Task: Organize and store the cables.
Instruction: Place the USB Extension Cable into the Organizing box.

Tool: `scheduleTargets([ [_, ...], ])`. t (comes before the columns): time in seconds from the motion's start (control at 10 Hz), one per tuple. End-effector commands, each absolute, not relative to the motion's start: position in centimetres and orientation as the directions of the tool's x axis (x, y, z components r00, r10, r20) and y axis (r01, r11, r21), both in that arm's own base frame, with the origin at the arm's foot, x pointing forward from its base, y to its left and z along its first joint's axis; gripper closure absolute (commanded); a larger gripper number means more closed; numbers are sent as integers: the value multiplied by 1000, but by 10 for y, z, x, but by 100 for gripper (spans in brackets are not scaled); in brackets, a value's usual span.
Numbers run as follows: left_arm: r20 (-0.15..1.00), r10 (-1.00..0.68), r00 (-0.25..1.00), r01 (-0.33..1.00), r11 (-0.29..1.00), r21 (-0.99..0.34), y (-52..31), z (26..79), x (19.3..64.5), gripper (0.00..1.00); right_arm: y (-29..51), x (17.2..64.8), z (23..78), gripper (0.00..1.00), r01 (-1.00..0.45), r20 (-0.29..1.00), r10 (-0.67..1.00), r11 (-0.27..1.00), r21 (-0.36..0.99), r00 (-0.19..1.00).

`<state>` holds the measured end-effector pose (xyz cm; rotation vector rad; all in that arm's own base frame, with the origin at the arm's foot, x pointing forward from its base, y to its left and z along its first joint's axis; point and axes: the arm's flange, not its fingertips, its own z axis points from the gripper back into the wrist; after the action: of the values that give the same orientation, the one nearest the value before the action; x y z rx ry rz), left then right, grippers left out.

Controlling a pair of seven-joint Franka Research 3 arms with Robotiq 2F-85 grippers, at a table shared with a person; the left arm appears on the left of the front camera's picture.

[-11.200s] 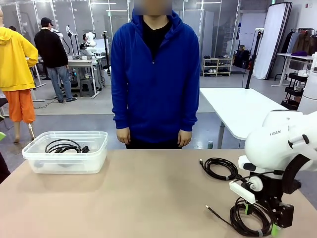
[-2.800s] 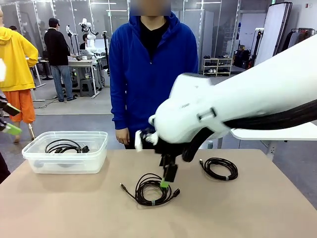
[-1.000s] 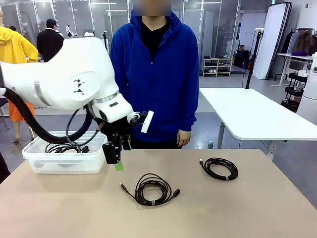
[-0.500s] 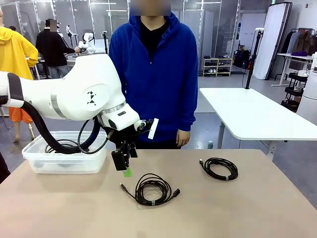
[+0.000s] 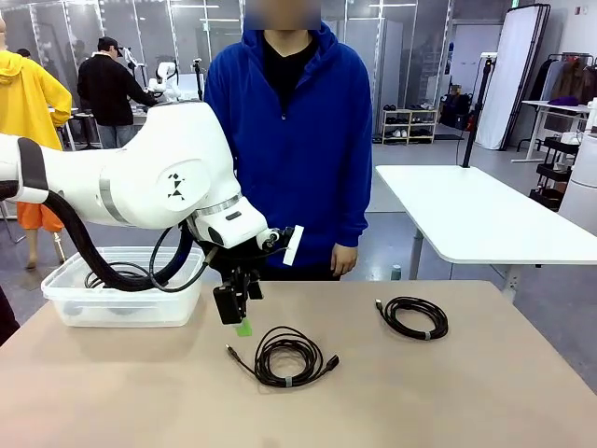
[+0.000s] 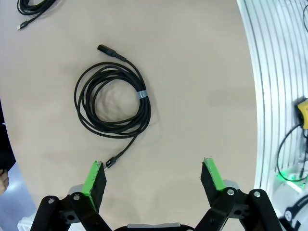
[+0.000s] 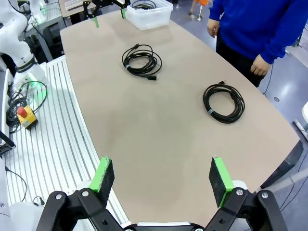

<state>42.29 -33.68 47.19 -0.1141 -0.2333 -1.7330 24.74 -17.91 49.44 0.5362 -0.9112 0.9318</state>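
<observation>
A black cable coil (image 5: 285,356) with plugs lies in the middle of the table, also seen as the coil (image 6: 113,103) and the coil (image 7: 142,58). My left gripper (image 5: 240,324) hangs open just left of it, well above the table; in the left wrist view the gripper (image 6: 154,182) has bare table between its fingers and the coil lies ahead. A second cable (image 5: 413,317), also the coil (image 7: 224,102), lies at the right. A third cable (image 5: 121,275) lies inside the clear bin (image 5: 65,303). My right gripper (image 7: 161,177) is open, high over the table's edge.
A person in a blue hoodie stands at the far edge, hands (image 5: 233,255) hanging at the sides. The clear bin (image 7: 147,14) stands at the far left of the table. Bare tabletop lies between the two loose coils and along the near edge.
My left arm has swung right and down from beside the bin toward the middle coil. Before that the right arm carried this coil to the middle and withdrew.
</observation>
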Motion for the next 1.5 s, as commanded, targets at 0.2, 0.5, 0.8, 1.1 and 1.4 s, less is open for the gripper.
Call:
scheduleTargets([
  [0.2, 134, -986, -103, 995, -104, 2, -395, 447, 439, 0, -181, 248, 496, 0, -865, 856, 447, 501, 2, 261],
  [0.5, 91, -996, -17, 1000, -18, -14, -425, 408, 447, 0, -181, 248, 496, 0, -865, 856, 447, 501, 2, 261],
  [0.8, 44, -997, 68, 997, 67, -36, -439, 368, 440, 0, -181, 248, 496, 0, -865, 856, 447, 501, 2, 261],
  [1.1, 14, -993, 113, 993, 113, -29, -438, 351, 430, 0, -181, 248, 496, 0, -865, 856, 447, 501, 2, 261],
  [1.4, 11, -992, 125, 992, 125, -3, -435, 340, 435, 0, -181, 248, 496, 0, -865, 856, 447, 501, 2, 261],
])
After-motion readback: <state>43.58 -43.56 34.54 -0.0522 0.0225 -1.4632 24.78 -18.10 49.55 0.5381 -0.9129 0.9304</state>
